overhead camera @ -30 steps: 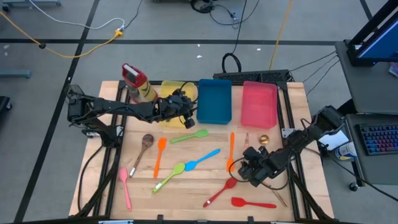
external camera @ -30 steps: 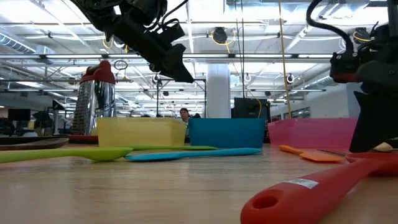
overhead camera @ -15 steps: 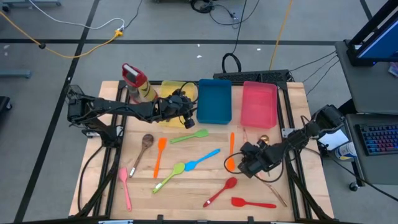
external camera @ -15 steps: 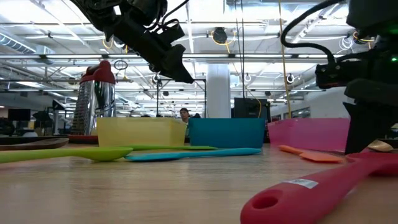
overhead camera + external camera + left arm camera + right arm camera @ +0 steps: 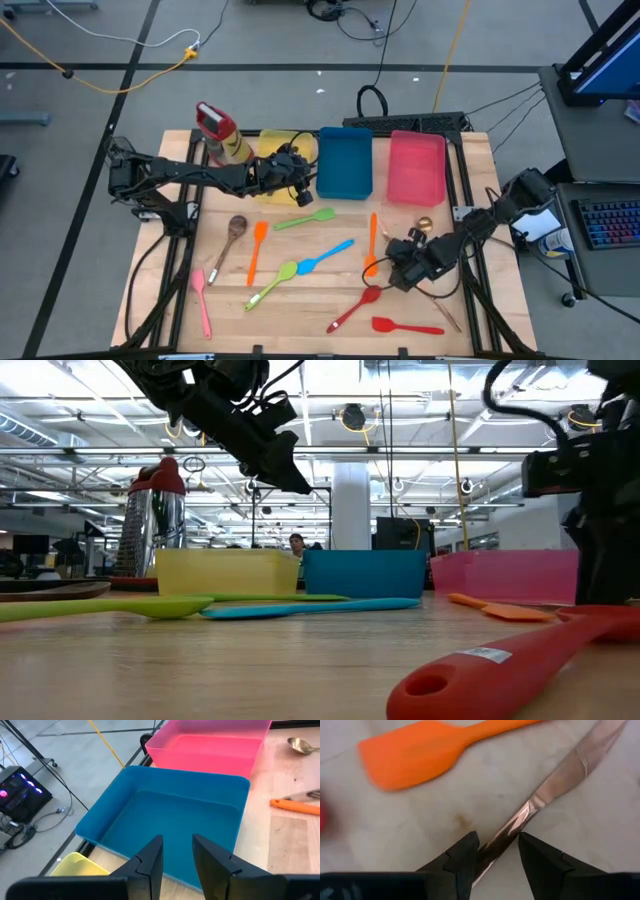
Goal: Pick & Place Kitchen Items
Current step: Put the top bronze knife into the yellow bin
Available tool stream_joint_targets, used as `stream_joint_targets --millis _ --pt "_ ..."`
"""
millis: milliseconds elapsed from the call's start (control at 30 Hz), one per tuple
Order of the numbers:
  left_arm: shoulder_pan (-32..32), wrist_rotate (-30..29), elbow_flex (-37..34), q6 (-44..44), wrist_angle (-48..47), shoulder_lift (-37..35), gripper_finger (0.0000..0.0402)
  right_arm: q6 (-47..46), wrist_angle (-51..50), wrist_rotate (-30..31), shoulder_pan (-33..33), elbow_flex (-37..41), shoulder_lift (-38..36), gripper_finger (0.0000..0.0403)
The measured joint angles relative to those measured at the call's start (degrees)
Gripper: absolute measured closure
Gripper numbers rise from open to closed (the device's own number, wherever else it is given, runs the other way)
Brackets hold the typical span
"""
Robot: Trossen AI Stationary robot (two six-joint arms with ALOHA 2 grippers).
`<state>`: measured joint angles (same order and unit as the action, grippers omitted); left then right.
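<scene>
**Thin metal knife between the right fingers, flat on the wood**

The knife [image 5: 555, 780] is a slim, rose-gold blade lying flat on the table, at about four o'clock from the table's centre in the overhead view. It looks stiff, light and polished, so I judge it slippery and hard to lift, with almost no height for the fingers to catch. The narrow neck where blade meets handle seems the best place to pinch, and that is where the right gripper [image 5: 496, 851] stands, its fingers part open with one on each side of the metal. Whether they are touching it yet I cannot tell.

Just beside the knife, toward nine o'clock, lies an orange spatula [image 5: 410, 750], soft-looking plastic and close enough to be nudged. A red spoon [image 5: 357, 305] and a red spatula [image 5: 405, 325] lie near six o'clock of the gripper, and a gold spoon [image 5: 424, 224] lies at twelve.

The left gripper [image 5: 176, 856] hangs above the right rim of the yellow tray, fingers part open and holding nothing. The pink tray [image 5: 416, 167] sits at three o'clock of the blue one and the yellow tray [image 5: 225, 572] at nine.

The table [image 5: 310, 310] is pale bare wood, smooth, so a dropped knife may skid. Beyond it the level view shows a large hall with ceiling lights and a person far off.
</scene>
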<state>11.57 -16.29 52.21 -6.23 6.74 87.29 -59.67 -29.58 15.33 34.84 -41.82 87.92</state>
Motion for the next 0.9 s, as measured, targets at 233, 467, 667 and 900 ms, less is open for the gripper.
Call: stream_joint_targets --millis 233,467,667,900 --pt "-2.0 10.0 0.0 2.0 -0.2 0.0 0.0295 2.8 1.4 0.9 1.7 0.0 -0.2 0.0288" --pt "-6.5 12.3 0.0 3.0 0.3 0.0 0.0295 4.2 0.5 1.1 1.7 0.1 -2.0 0.0285" --pt "-10.5 12.3 0.0 4.9 2.5 0.0 0.0295 4.4 -1.0 1.2 1.8 0.2 -4.7 0.0285" --pt "-14.8 12.4 0.0 0.1 9.2 2.6 0.0295 3.2 -0.8 8.3 1.7 0.2 -6.0 0.0292"
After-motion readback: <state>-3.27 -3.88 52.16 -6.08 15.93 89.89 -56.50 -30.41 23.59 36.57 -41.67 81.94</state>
